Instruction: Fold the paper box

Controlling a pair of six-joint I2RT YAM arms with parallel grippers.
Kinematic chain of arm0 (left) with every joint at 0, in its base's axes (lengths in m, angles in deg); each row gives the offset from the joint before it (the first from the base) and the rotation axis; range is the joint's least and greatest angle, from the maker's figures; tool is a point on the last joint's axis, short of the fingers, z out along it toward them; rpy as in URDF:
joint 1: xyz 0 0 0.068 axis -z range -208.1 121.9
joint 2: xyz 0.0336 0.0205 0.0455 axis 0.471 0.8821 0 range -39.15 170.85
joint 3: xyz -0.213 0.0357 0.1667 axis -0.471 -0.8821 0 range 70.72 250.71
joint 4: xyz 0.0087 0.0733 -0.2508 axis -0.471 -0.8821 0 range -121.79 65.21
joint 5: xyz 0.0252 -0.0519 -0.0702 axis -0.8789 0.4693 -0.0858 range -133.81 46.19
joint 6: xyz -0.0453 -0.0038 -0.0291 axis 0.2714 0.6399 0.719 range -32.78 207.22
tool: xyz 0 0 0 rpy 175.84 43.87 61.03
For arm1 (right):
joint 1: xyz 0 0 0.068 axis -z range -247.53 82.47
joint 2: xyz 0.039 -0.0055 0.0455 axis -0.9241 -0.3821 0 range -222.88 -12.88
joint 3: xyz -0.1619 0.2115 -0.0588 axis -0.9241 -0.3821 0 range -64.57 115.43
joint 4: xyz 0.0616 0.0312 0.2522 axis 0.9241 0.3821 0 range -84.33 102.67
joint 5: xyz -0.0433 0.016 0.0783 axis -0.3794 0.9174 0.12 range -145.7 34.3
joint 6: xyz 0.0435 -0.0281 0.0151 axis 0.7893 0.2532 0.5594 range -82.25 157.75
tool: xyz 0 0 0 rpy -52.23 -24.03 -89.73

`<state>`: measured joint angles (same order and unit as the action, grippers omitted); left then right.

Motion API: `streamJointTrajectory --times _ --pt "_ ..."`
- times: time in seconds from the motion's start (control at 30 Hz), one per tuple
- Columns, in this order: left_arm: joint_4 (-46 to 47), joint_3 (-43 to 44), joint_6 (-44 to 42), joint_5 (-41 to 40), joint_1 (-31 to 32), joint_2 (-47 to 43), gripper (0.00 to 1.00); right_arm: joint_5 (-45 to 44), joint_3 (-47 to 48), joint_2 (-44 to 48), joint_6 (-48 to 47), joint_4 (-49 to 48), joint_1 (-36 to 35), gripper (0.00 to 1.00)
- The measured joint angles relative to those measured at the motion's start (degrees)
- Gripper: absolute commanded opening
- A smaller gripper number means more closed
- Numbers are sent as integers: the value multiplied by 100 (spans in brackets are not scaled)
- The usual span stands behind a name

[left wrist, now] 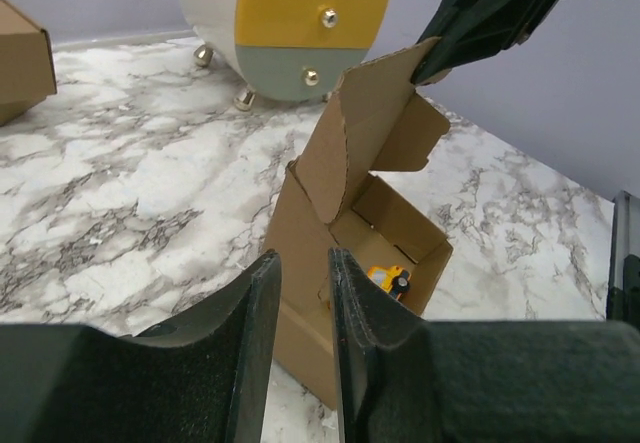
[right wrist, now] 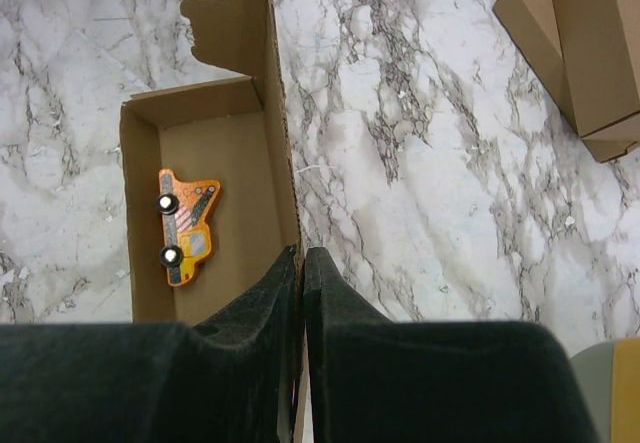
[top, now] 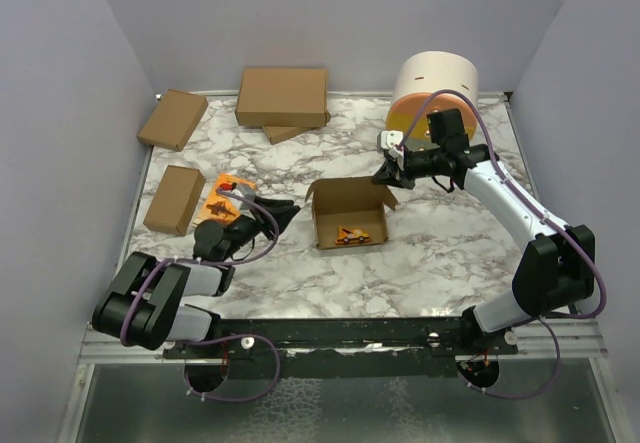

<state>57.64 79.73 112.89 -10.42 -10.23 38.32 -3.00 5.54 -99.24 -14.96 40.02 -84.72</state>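
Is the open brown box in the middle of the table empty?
No, a small orange toy truck lies flat on the floor of the box.

Soft, even light is falling from above, casting only faint shadows beside the box [top: 340,203] on the marble table [top: 440,253], while the dark fingers [left wrist: 250,363] are blurring close to both wrist cameras.

1 open paper box [top: 350,211], 1 toy car [top: 351,235], 1 drawer unit [top: 436,85], 1 orange booklet [top: 228,199], probably 4 closed cartons [top: 172,119] [top: 174,199] [top: 282,96] [top: 290,132].
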Motion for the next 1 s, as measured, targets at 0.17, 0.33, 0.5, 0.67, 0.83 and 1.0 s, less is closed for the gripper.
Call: streamJointTrajectory --times 0.17,0.33,0.5,0.67,0.83,1.0 --pt "-297 -114 -61 -254 26 -398 41 20 0 0 -20 9 0 9" --pt "-1399 466 -98 -378 26 -1335 56 74 -125 35 -269 11 0 8" --pt "-2450 1130 111 -654 26 -1681 60 26 -450 160 -415 -118 0 7" --pt "-3501 1862 24 -647 122 -1436 68 -122 -483 280 -420 -389 -26 4" --pt "-3679 1408 -857 -713 826 -1451 73 -179 -468 273 -229 -457 -39 1" --pt "-3161 544 -1613 -846 1001 -1447 75 -166 -39 136 -4 -328 -39 1"
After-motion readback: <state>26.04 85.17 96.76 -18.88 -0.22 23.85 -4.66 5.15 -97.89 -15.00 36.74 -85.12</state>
